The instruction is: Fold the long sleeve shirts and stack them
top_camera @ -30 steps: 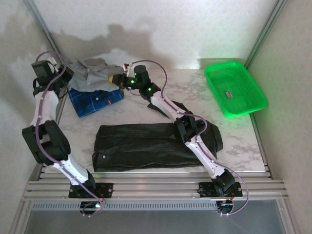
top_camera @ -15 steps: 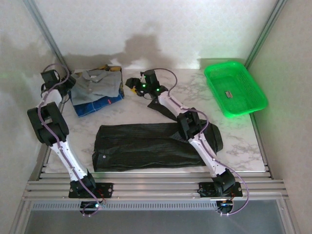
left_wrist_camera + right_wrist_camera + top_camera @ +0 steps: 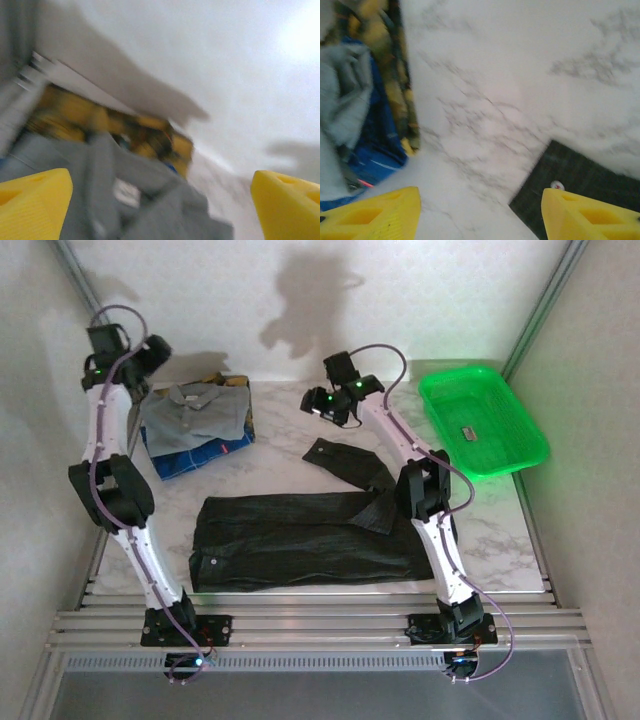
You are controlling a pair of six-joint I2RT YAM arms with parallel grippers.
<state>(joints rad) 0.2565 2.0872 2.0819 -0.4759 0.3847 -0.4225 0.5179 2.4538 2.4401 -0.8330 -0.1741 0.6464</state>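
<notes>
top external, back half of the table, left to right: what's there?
grey shirt on the folded pile → right end effector → green basket. The dark shirt lies nearer and spans most of the width, so it is left out.

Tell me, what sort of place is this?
Likely a lab test cell, not a home: a marble-look table enclosed by white panels and metal framing, with a dark shirt and a green basket laid out for practice.
</notes>
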